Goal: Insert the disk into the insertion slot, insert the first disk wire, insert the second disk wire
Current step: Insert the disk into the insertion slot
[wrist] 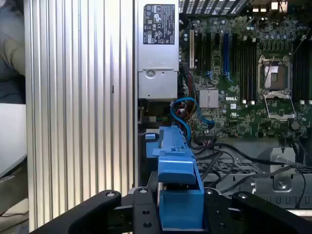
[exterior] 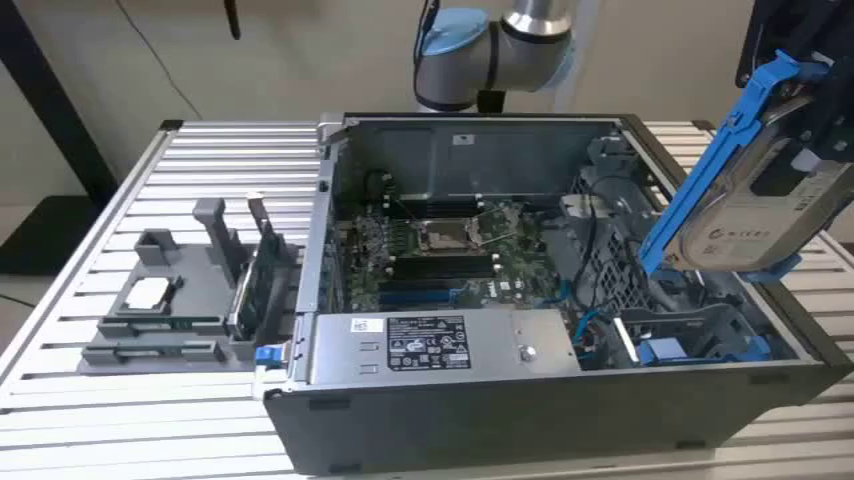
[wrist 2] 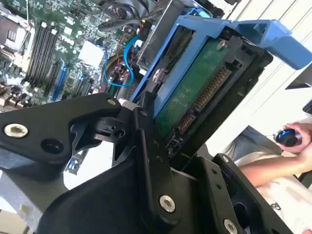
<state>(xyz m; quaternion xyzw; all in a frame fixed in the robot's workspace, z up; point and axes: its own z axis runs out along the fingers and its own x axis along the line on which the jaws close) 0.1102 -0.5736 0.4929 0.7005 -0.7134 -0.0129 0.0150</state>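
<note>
The gripper [exterior: 805,160] sits at the upper right of the exterior view, its black fingers clamped on the disk [exterior: 750,215], a silver-grey hard drive with a pale label, clipped into a bright blue carrier frame. The disk hangs tilted in the air above the right end of an open computer case [exterior: 534,400], its lower end pointing down towards the case and touching nothing. Below it, in the lower right corner of the case, is the insertion slot [exterior: 714,322], a dark grey metal drive bay, with another blue carrier [exterior: 663,352] lying in it. In the second wrist view, the gripper [wrist 2: 195,109] grips both sides of the disk [wrist 2: 192,95], whose green circuit board and row of connector pins face the camera. In the first wrist view, the blue frame of the disk [wrist: 178,168] stands between the fingers [wrist: 141,212]. Inside the case, a green motherboard [exterior: 441,250] fills the middle, and a grey power supply [exterior: 441,345] with a white label lies along the near edge. The case rests on a table [exterior: 200,160] of silver ribbed metal slats. To the exterior view's left, a grey parts fixture [exterior: 174,290] stands on the table. The robot arm [exterior: 494,40], with a pale blue joint, rises at the top centre against a plain beige wall [exterior: 294,60]. A person's hand [wrist 2: 298,139] appears in the second wrist view, away from the case.
</note>
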